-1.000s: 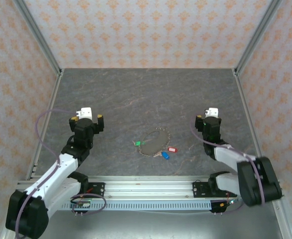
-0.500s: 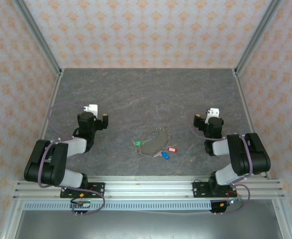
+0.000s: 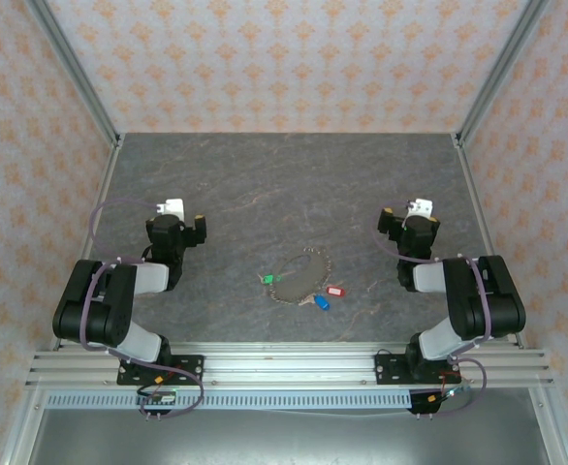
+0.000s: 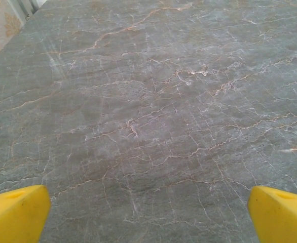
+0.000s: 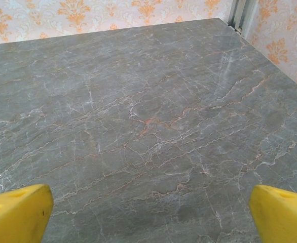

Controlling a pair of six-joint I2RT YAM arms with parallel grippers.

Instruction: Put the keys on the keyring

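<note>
The keyring (image 3: 306,270), a thin silvery bead-chain loop with a green tag (image 3: 268,279), lies on the table's near middle. At its lower right lie the keys, one with a red tag (image 3: 335,290) and one with a blue tag (image 3: 322,301), touching or overlapping the chain's end. My left gripper (image 3: 175,221) sits well to the left of them, open and empty. My right gripper (image 3: 410,221) sits well to the right, also open and empty. In the wrist views the left gripper (image 4: 148,215) and the right gripper (image 5: 148,215) show yellow fingertips (image 4: 16,212) (image 5: 16,210) wide apart over bare table.
The grey marbled table (image 3: 284,184) is walled by patterned panels with metal posts at the back corners (image 3: 117,139) (image 3: 456,137). An aluminium rail (image 3: 284,363) with both arm bases runs along the near edge. Both arms are folded low near their bases.
Both arms have shifted at the elbows over the last second. The grippers have shifted slightly away from the rail. The keys and chain have not moved.
</note>
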